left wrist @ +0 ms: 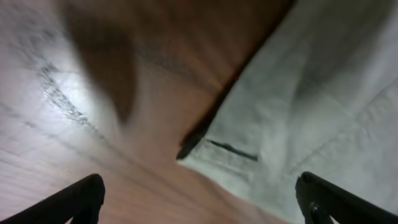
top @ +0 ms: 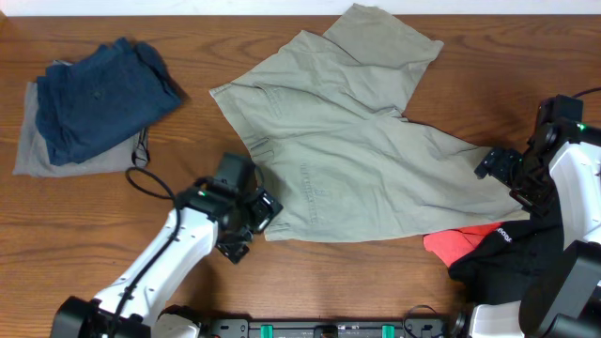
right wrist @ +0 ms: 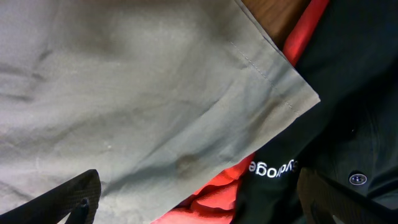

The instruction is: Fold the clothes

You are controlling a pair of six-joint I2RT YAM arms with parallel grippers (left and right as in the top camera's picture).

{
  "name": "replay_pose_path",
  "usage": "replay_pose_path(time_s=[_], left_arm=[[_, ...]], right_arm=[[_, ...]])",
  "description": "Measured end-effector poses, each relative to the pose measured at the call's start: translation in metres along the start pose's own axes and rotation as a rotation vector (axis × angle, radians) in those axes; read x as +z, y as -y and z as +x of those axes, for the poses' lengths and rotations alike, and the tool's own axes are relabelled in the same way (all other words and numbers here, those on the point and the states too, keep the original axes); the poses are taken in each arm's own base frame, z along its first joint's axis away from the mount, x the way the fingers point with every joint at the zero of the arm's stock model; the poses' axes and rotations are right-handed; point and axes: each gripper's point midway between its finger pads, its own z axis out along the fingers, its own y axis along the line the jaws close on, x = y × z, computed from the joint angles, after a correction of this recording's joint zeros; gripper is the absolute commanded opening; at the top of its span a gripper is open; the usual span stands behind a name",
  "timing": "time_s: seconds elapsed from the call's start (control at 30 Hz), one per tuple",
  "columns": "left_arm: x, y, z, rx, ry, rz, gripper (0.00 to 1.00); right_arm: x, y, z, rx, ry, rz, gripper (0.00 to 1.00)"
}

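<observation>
The khaki-grey shorts [top: 357, 150] lie spread across the middle of the table. My left gripper [top: 252, 225] is open at their front left corner, which shows in the left wrist view [left wrist: 292, 124] with a dark slit near the edge. My right gripper [top: 507, 178] is open over the shorts' right leg corner [right wrist: 155, 93]. A red garment [top: 460, 244] and a black garment [top: 502, 249] with white lettering lie beneath that corner; both also show in the right wrist view, the red one [right wrist: 211, 193] and the black one [right wrist: 348, 93].
A dark blue garment [top: 99, 94] lies folded on a grey one [top: 33, 155] at the back left. A black cable [top: 141, 174] loops in the air from the left arm. The table's far edge runs behind the shorts.
</observation>
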Motion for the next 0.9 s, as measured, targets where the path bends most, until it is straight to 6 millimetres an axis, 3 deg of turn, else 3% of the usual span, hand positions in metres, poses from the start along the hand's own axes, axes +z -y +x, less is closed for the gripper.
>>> replay_pose_path(time_s=[0.13,0.37,0.57,0.77,0.9], left_arm=[[0.012,-0.005,0.008,-0.050,-0.001,-0.015,0.92],[0.027,0.010,0.005,-0.059,0.047,0.019,0.68],[0.037,0.008,0.011,-0.082,0.028,-0.019,0.53],[0.040,0.008,0.014,-0.100,0.007,-0.028,0.24],[0.037,0.005,0.000,-0.096,0.013,-0.021,0.11]], right_arm=[[0.000,0.000,0.001,0.000,-0.002,0.001,0.99],[0.000,0.000,0.001,0.000,-0.003,0.001,0.99],[0.000,0.000,0.001,0.000,-0.003,0.001,0.99],[0.000,0.000,0.001,0.000,-0.002,0.001,0.99],[0.000,0.000,0.001,-0.002,-0.003,-0.001,0.99]])
